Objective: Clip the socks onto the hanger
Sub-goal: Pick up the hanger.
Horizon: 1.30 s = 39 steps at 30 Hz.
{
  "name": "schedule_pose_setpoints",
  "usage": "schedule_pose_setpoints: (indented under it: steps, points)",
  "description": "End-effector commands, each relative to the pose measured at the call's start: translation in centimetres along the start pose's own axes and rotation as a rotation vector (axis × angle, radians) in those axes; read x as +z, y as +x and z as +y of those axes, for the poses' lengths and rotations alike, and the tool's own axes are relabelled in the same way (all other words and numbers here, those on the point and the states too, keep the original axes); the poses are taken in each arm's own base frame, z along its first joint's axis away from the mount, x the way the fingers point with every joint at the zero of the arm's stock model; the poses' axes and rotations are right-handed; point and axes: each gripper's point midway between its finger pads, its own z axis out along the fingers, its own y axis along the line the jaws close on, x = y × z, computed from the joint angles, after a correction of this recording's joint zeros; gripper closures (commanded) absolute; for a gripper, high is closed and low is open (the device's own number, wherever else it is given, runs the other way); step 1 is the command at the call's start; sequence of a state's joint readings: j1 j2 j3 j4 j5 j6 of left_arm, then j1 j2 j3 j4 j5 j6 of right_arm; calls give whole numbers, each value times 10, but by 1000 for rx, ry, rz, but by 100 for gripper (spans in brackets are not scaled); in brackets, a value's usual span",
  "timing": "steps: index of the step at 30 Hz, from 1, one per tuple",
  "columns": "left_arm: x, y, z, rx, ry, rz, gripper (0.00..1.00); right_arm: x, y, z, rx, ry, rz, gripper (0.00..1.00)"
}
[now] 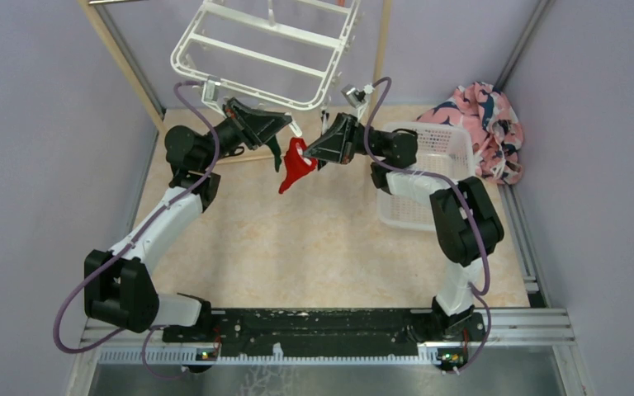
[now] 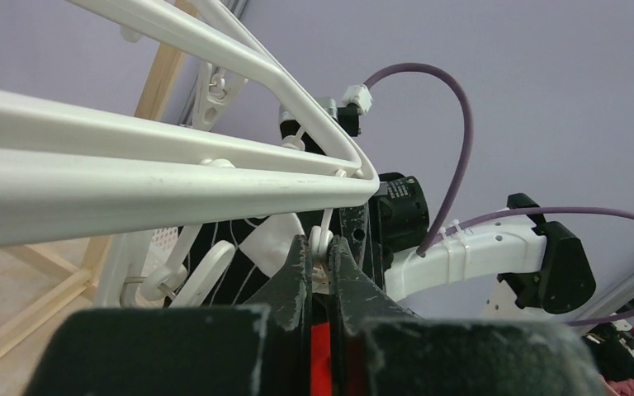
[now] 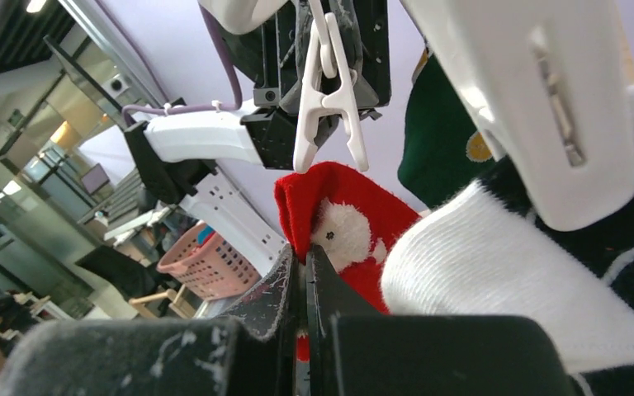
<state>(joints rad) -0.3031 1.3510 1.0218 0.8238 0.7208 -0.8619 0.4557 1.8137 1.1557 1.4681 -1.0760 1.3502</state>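
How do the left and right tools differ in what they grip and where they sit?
The left tool pinches a white clip; the right tool pinches the red sock. The left tool sits against the hanger rim; the right tool is apart from it, below the clip. Both are shut.

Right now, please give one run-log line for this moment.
left gripper: shut on clip | right gripper: shut on red sock | red sock: just under clip, not yet clipped

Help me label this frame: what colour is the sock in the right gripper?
Sock: red with a white patch; best in the right wrist view.
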Motion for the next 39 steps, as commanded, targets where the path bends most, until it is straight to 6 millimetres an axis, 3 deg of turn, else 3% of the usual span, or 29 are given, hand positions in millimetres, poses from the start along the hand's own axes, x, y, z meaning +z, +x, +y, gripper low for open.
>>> schedule_pose_setpoints:
  steps: [1,17,39]
  points:
    - [-4,6,-21,24,69,37,100,0,-22,40,-154,-136,-15,100]
    - [-4,5,-26,17,97,42,100,-6,-33,20,-131,-105,-48,100]
    - [-2,14,-28,15,150,80,100,2,-59,23,-161,-142,-66,100]
